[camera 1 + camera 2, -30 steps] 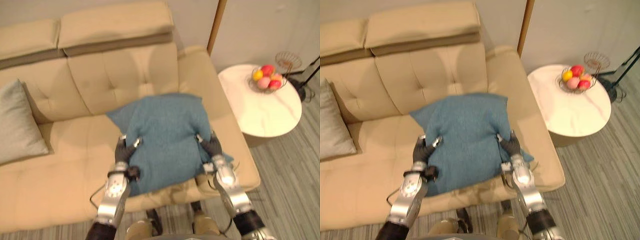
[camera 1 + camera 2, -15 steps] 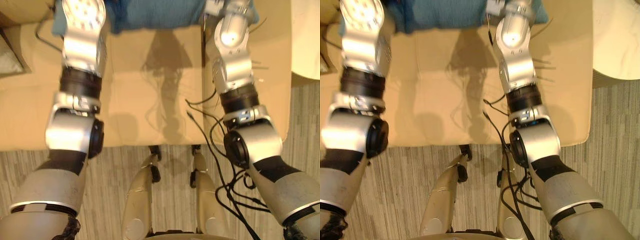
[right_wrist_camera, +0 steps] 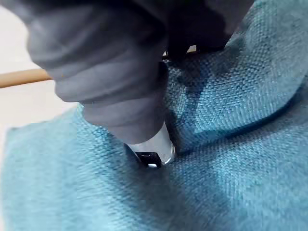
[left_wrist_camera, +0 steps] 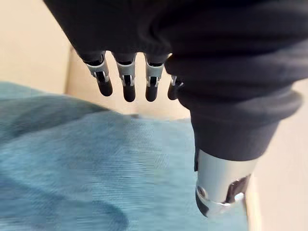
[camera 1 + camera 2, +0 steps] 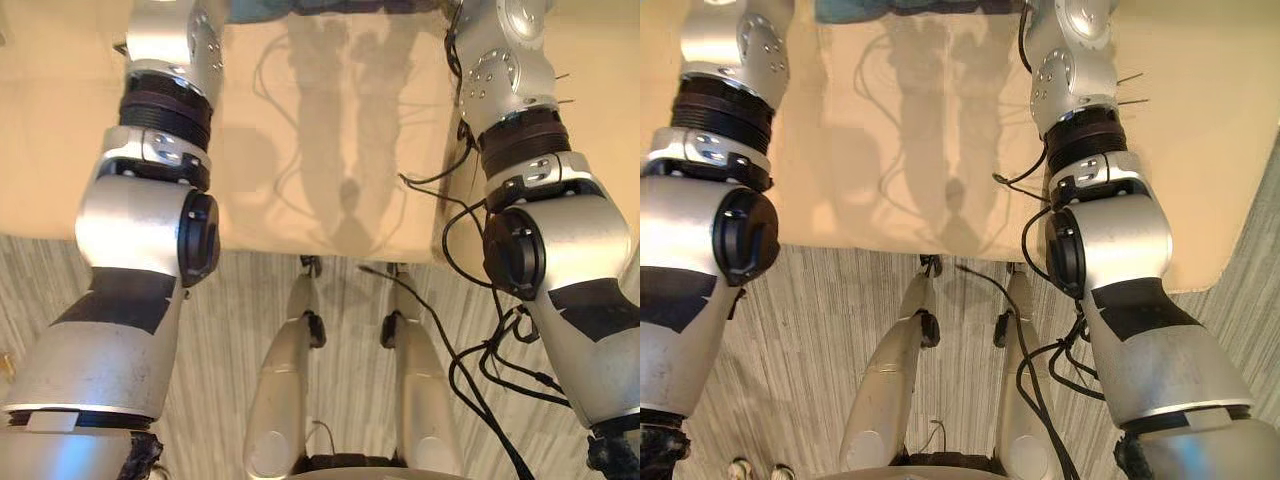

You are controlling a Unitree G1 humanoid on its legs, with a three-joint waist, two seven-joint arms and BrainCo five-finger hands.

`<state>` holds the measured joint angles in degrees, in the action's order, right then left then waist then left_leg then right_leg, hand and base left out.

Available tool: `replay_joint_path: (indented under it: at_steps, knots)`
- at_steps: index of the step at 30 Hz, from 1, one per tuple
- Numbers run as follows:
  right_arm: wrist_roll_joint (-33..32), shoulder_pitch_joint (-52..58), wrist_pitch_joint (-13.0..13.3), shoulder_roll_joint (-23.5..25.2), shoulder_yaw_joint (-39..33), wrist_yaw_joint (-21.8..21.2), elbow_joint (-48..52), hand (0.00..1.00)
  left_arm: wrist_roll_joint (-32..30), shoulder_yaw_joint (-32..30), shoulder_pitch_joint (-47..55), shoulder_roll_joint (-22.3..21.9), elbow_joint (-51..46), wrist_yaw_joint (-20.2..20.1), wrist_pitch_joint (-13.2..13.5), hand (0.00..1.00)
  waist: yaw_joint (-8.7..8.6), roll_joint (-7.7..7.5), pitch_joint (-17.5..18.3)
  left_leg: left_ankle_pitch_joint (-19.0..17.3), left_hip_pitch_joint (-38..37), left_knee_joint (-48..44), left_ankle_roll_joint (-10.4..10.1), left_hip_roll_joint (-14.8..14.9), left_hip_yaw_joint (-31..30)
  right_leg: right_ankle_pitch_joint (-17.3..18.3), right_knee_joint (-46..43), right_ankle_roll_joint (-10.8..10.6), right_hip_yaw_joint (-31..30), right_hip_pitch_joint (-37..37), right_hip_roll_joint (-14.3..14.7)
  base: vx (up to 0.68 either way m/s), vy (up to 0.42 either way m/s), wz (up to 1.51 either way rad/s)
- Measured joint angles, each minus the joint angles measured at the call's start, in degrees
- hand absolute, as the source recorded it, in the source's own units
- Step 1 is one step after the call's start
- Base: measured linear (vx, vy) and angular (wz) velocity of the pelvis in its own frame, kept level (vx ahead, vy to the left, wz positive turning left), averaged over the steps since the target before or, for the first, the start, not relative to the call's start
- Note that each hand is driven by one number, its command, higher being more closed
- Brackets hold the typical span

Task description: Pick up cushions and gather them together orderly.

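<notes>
The left arm [image 5: 160,140] and right arm [image 5: 515,130] stretch forward over the sofa [image 5: 330,130] seat. The left robot hand [image 4: 127,82] is open, fingers straight along the blue cushion [image 4: 96,168]. The right robot hand [image 3: 153,147] sets its thumb into the cushion; I cannot tell whether it grips. Since half a second ago the camera has tipped further down, leaving the cushion a sliver at the top edge.

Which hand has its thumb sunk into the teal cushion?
The right hand: its thumb presses into the teal cushion, creasing the fabric. The left hand keeps its fingers straight, gripping nothing.
</notes>
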<state>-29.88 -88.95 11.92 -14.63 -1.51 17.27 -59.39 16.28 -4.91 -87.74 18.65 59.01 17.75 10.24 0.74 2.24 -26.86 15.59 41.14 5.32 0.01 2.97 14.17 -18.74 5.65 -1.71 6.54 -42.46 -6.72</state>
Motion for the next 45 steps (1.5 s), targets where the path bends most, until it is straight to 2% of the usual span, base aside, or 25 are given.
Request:
replay_joint_path:
  at_steps: [3,6,10,12,13,15,17,19,22,25,26,28,30,33,36,40,42,43,44,45]
  knots:
    - [-1.56,4.84,0.19,-0.45,4.07,-1.47,4.15,0.00,0.95,-1.15,6.15,-0.70,-0.32,-1.42,-0.03,0.00,-0.05,0.00,0.00,-0.03,-0.03,0.00,-0.03,0.30,0.11,0.01,0.00,-0.01,-0.24,-0.02,0.28,0.01,0.086,-0.03]
    - [-1.57,9.03,0.50,-0.52,4.76,-2.73,8.92,0.00,0.94,-2.04,10.61,-0.53,-1.95,-2.06,-0.07,0.00,0.21,0.00,0.00,0.00,-0.40,0.00,-0.13,0.86,0.66,0.02,0.00,0.00,-0.69,0.04,0.75,-0.02,0.062,-0.09]
    - [-1.07,17.19,0.65,-0.62,5.99,-3.24,19.02,0.00,0.98,-1.69,16.58,-0.20,-9.93,-2.59,0.17,0.00,0.26,-0.02,0.01,-0.06,-2.22,-0.24,-0.37,1.23,1.53,0.02,-0.01,0.00,-1.63,1.54,1.09,-0.04,0.035,-0.11]
    - [1.33,28.16,1.73,-1.77,5.88,-3.25,33.12,0.00,0.92,0.33,25.22,0.75,-21.26,-2.48,1.49,0.00,0.06,-0.03,0.01,-1.04,-5.02,-1.48,-1.32,1.49,1.52,0.26,-0.01,0.03,-1.87,4.76,1.16,-0.05,0.007,-0.10]
    - [2.31,31.44,2.00,-2.20,5.74,-3.20,36.35,0.00,0.79,0.79,28.11,1.04,-24.15,-2.45,1.75,0.00,0.10,-0.05,0.03,-1.59,-5.90,-2.07,-1.11,1.68,1.53,0.45,-0.01,-0.06,-1.90,5.96,1.27,-0.06,-0.020,-0.07]
    - [7.76,44.83,3.97,-3.01,4.79,-3.46,47.59,0.00,0.26,0.86,40.97,1.47,-34.75,-2.40,3.98,0.00,0.28,-0.22,0.12,-4.40,-9.85,-5.78,-1.73,2.73,1.48,1.86,-0.08,0.26,-2.04,11.46,1.79,-0.05,-0.046,-0.06]
    - [10.54,54.27,4.76,-2.87,4.46,-4.22,53.51,0.00,-0.75,0.85,51.48,1.51,-40.40,-2.63,4.81,0.00,0.28,-0.37,0.75,-7.03,-12.32,-8.73,-2.38,3.73,1.62,4.14,-1.83,0.26,-2.13,14.14,2.28,0.00,-0.056,-0.15]
    - [14.03,64.10,5.29,-2.32,4.61,-6.08,55.86,0.00,-1.80,1.07,61.83,0.15,-42.76,-3.90,5.25,0.00,0.37,-0.64,3.24,-8.59,-13.96,-10.25,-2.91,4.22,1.59,6.18,-3.21,0.30,-2.20,15.70,2.73,0.05,-0.070,-0.13]
    - [20.76,80.59,4.98,0.11,4.81,-9.42,55.05,0.00,-4.05,3.50,77.34,-3.41,-42.75,-7.94,5.05,0.00,0.01,-1.53,7.08,-10.38,-19.14,-10.19,-3.90,4.31,1.64,8.41,-4.57,0.28,-2.79,19.78,3.02,0.08,-0.072,-0.14]
    - [26.43,88.45,3.76,1.52,4.60,-12.37,50.49,0.00,-8.61,4.20,84.43,-5.31,-40.94,-10.49,4.46,0.00,-0.32,-2.36,10.11,-11.15,-22.45,-9.81,-3.75,4.13,2.06,9.09,-4.45,0.07,-3.26,22.60,3.00,0.06,-0.050,-0.11]
    - [28.16,91.16,3.07,2.10,4.23,-13.63,46.28,0.00,-10.16,4.23,86.83,-5.78,-38.21,-11.54,4.27,0.00,-0.87,-2.55,11.84,-11.36,-24.18,-9.46,-3.52,3.99,2.05,9.51,-4.40,-0.13,-3.22,24.34,2.93,0.07,-0.040,0.01]
    - [29.77,94.57,2.29,3.00,2.92,-15.23,40.79,0.00,-11.50,3.89,89.86,-6.36,-34.32,-12.87,3.65,0.00,-1.70,-2.88,13.84,-12.04,-27.56,-9.00,-3.76,3.78,2.03,10.33,-4.27,-0.56,-3.00,27.54,2.74,0.07,-0.021,0.00]
    - [30.51,98.52,1.21,3.39,0.78,-17.65,33.70,0.00,-13.12,2.57,94.30,-7.42,-30.15,-15.01,3.19,0.00,-2.31,-3.38,17.33,-12.51,-32.07,-7.13,-3.61,3.16,2.77,10.84,-3.29,-0.84,-3.40,31.34,2.56,0.08,0.008,-0.10]
    - [31.70,100.82,0.01,3.58,-2.93,-18.81,24.89,0.00,-14.82,2.04,98.51,-7.93,-25.81,-16.72,2.38,0.00,-3.12,-3.57,19.76,-12.60,-37.45,-4.57,-3.61,2.56,3.59,11.89,-3.13,-1.40,-3.90,34.79,2.41,0.06,0.019,-0.10]
    - [31.75,103.24,-1.16,3.56,-5.91,-18.97,19.18,0.00,-16.59,1.98,101.41,-8.82,-22.90,-17.96,1.99,0.00,-3.07,-3.53,22.30,-12.60,-41.51,-1.83,-3.61,1.92,4.33,12.33,-2.45,-1.90,-5.00,37.37,2.28,0.05,0.031,-0.17]
    - [32.30,104.53,-1.32,3.56,-6.99,-18.98,16.82,0.00,-19.27,1.86,102.93,-8.93,-21.27,-18.92,1.44,0.00,-3.19,-3.85,23.03,-12.60,-43.55,-1.02,-3.60,1.17,5.94,12.38,-2.67,-2.14,-6.50,38.09,2.13,0.03,0.021,-0.22]
    - [32.57,103.88,-1.31,3.59,-6.85,-18.77,16.81,0.00,-19.30,0.94,102.86,-8.78,-21.33,-18.83,1.46,0.00,-3.00,-4.57,23.10,-12.86,-42.03,-2.16,-3.09,0.93,7.53,11.91,-3.84,-2.88,-7.99,35.66,2.02,-0.02,0.034,-0.40]
    - [32.69,102.55,-1.32,3.62,-6.84,-18.58,17.02,0.00,-19.28,-0.39,102.44,-8.39,-22.07,-18.65,1.34,0.00,-3.16,-5.23,23.37,-13.22,-37.75,-6.67,-0.78,1.44,9.56,11.76,-4.98,-7.86,-8.33,32.66,1.14,-0.05,-0.007,-0.30]
    - [32.68,101.36,-1.34,3.45,-6.89,-18.50,16.83,0.00,-19.27,-0.90,102.06,-8.47,-22.79,-18.38,1.30,0.00,-3.11,-4.28,22.78,-13.55,-36.53,-7.77,0.06,3.26,9.83,15.28,-7.00,-8.99,-6.17,31.50,1.38,-0.07,-0.022,-0.30]
    - [32.66,99.60,-1.51,3.50,-6.72,-18.48,16.40,0.00,-19.24,-1.41,101.03,-8.38,-23.13,-17.90,1.34,0.00,-3.08,-3.62,21.77,-13.60,-35.64,-9.22,0.20,4.74,9.75,18.23,-15.35,-6.75,-3.99,28.30,0.87,-0.09,-0.059,0.02]
